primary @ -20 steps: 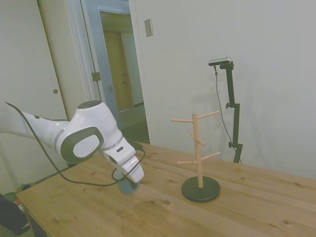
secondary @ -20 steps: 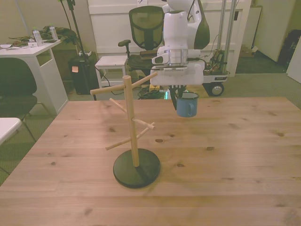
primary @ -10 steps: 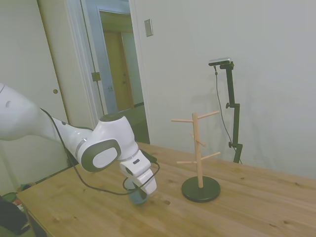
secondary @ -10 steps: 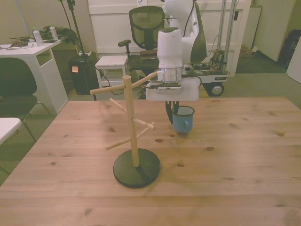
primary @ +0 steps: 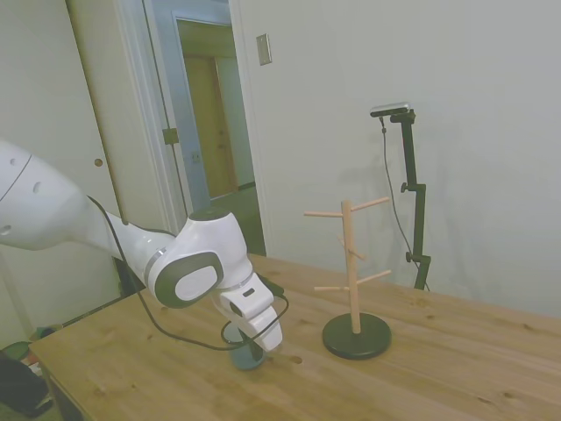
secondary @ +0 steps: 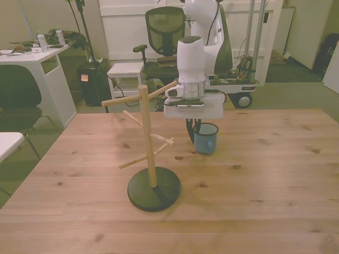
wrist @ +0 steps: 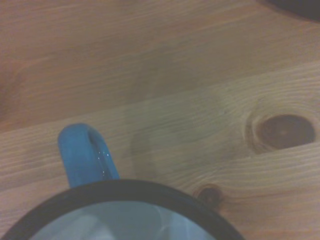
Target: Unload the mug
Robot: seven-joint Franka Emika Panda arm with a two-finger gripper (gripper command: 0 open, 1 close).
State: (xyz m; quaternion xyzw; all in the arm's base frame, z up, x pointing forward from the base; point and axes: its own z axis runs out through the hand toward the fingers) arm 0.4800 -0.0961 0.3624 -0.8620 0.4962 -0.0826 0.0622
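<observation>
Blue mug (secondary: 206, 139) sits upright on the tabletop (secondary: 265, 174), right under the gripper (secondary: 194, 128), whose dark fingers reach down at its rim. Wooden peg stand (secondary: 149, 153) is off to the gripper's side, toward the front view's left, all pegs bare.

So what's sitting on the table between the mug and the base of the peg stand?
Nothing. In the front view only bare wooden table, with a knot, separates the mug from the peg stand's base.
</observation>
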